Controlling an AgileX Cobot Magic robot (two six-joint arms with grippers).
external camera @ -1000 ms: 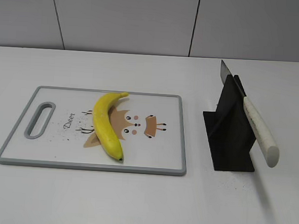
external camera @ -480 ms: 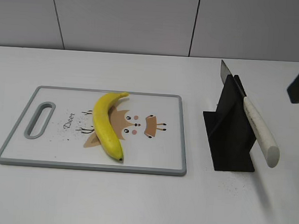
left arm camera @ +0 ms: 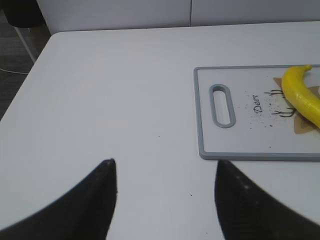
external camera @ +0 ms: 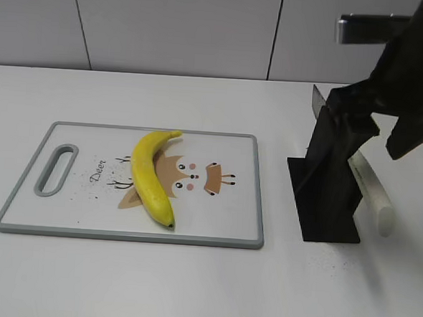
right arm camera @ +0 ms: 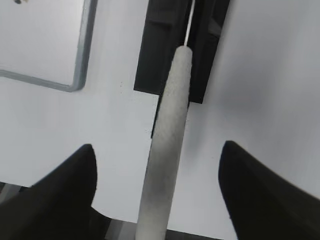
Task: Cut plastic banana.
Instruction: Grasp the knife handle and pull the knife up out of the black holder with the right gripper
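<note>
The whole yellow plastic banana lies on the grey-rimmed white cutting board, across its middle; its stem end also shows in the left wrist view. A knife with a white handle rests slanted in a black stand. My right gripper is open, its jaws either side of the knife handle without touching it; in the exterior view the right arm hangs over the stand. My left gripper is open and empty above bare table, left of the board.
The white table's far edge meets a grey panelled wall. The board has a handle slot at its left end and a deer drawing. The table's left edge shows in the left wrist view.
My right arm has come in from the right edge of the exterior view and now hangs over the knife stand, hiding part of the handle. The banana, board and knife have not moved.
</note>
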